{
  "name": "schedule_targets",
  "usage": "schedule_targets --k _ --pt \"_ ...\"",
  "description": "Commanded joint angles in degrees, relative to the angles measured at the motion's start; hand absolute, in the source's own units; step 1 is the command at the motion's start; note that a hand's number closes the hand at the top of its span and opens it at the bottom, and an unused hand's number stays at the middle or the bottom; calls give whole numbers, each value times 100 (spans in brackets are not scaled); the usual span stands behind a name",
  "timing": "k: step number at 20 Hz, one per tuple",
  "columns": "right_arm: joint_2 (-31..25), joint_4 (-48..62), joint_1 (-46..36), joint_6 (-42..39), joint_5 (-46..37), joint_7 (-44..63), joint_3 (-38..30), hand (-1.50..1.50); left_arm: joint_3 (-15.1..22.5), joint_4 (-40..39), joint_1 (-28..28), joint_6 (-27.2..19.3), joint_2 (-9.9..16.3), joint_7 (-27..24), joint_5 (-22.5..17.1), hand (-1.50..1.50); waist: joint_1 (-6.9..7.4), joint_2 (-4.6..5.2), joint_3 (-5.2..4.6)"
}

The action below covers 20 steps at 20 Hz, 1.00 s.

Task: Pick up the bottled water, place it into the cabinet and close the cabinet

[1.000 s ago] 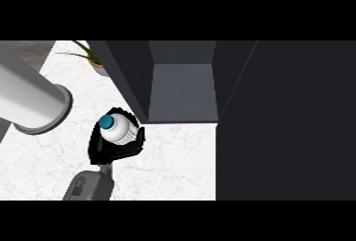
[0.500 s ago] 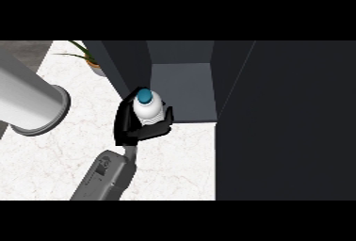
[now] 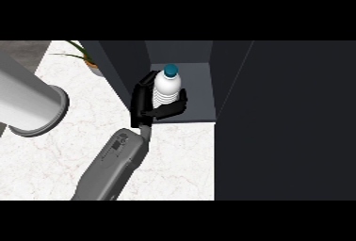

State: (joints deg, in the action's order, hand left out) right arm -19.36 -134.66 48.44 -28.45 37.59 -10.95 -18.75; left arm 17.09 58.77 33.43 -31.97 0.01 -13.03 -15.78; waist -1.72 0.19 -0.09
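You will find nothing readable here: the bottled water (image 3: 168,89) carries no legible label, and the grey forearm (image 3: 115,164) bears only small dark marks near the wrist, too blurred to make out as letters or numbers.

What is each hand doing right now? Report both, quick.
Left hand: shut on the white water bottle with the blue cap, at the open front of the dark cabinet.
Right hand: not in view.
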Motion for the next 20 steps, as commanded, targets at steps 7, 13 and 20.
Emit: schedule_targets --k 7,13,20 --pt "-146 -732 204 94 1055 444 -244 -150 -353 -1746 1230 -18 -1 -424 -681 150 -143 43 -5" --pt "-289 -425 -14 -69 1096 298 -326 -150 -344 -2584 1840 -287 -1 -938 -812 150 -180 66 -4" --pt "-98 -332 -73 -53 744 288 -58 -150 -598 -3706 2578 -419 0 -1184 -702 150 -190 91 -1"
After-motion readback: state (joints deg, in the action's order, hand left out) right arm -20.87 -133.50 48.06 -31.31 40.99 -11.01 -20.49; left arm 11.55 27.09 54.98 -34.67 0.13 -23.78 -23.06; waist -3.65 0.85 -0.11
